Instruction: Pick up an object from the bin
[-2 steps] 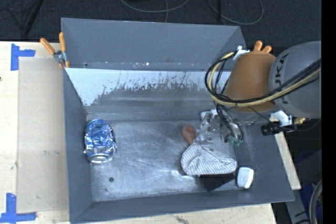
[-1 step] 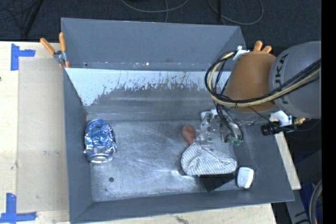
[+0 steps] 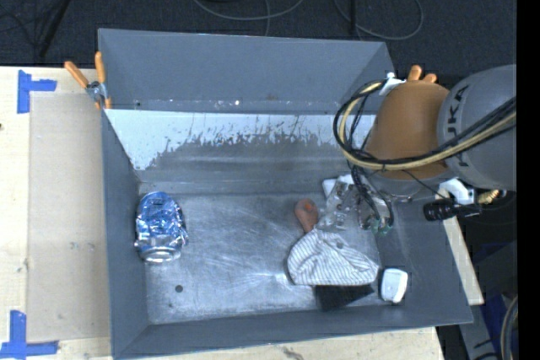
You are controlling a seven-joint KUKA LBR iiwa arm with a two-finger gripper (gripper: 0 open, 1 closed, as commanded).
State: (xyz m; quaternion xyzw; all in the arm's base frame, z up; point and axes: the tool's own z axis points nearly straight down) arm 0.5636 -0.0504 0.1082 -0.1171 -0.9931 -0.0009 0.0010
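Note:
My gripper (image 3: 344,205) hangs low in the right half of the bin, under the arm's orange cover. Just to its left lies a small reddish-brown rounded thing (image 3: 305,213), close beside it or touching. Directly below the gripper in the view sits a crumpled white cloth with thin grey stripes (image 3: 329,262); its top edge reaches up to the gripper. A black item (image 3: 342,297) sticks out from under the cloth's front edge, and a small white rounded object (image 3: 393,284) rests against the cloth's right side.
A crushed blue and silver drink can (image 3: 160,225) lies alone at the left of the bin floor. Bare floor runs between the can and the cloth. The arm and its cables hang over the bin's right wall.

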